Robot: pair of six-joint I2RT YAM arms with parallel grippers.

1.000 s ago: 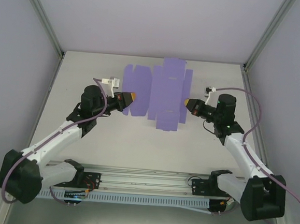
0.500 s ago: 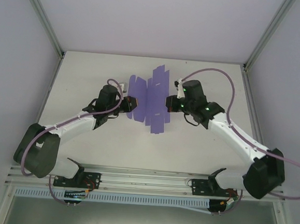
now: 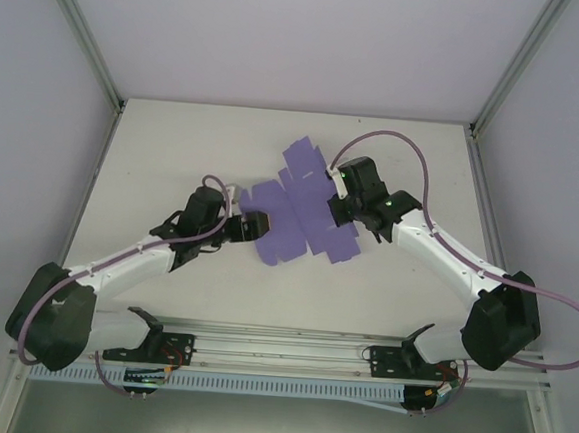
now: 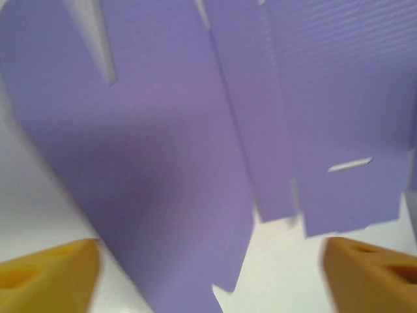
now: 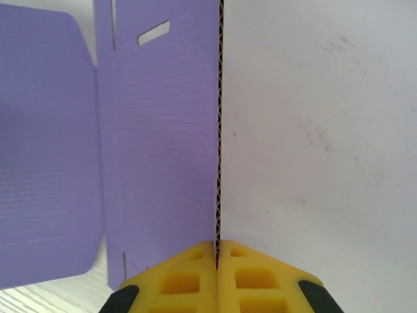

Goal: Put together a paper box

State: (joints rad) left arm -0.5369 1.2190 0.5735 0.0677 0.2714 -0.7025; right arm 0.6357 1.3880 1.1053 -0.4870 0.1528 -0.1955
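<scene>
Near the middle of the table [image 3: 175, 147], your paper box [image 3: 291, 222] is an unfolded purple sheet. One edge is pinched between the closed fingers of the right gripper [image 5: 217, 249], probably to steady that side for a fold. Your left gripper [image 4: 212, 264] faces the opposite flaps with its fingers spread wide, gripping nothing. No walls stand yet, so the box encloses nothing.

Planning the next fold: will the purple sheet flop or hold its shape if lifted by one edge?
Probably fairly stiff: the paper box shows a fluted edge running straight from the right claw. Likely light, being thin. Flaps may hinge at their creases.
</scene>
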